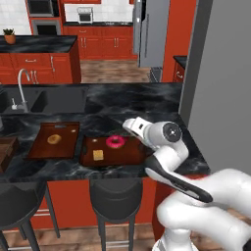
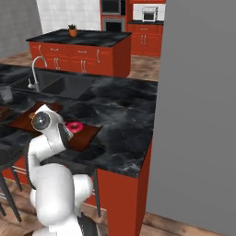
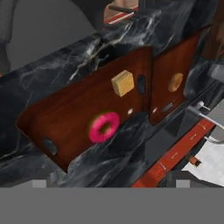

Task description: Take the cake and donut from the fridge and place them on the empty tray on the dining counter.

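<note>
The pink-iced donut [image 1: 115,142] [image 2: 74,126] [image 3: 104,127] lies on the dark red-brown tray [image 1: 90,156] [image 2: 88,133] [image 3: 65,118] on the black marble dining counter [image 1: 122,100]. On the same tray, nearer the front edge, sits the small tan cake [image 1: 98,155] [image 3: 123,82]. My gripper [image 1: 129,125] hovers just right of and above the donut, apart from it. It holds nothing, and its fingers stand open. The grey fridge [image 1: 156,29] stands far back across the kitchen.
A second tray [image 1: 39,147] [image 3: 168,61] with a plain tan ring pastry [image 1: 54,139] [image 3: 175,82] lies to the left. The sink [image 1: 44,100] and faucet [image 1: 22,86] are behind it. Two black stools [image 1: 115,196] stand under the counter's front. A tall grey panel [image 1: 220,88] blocks the right.
</note>
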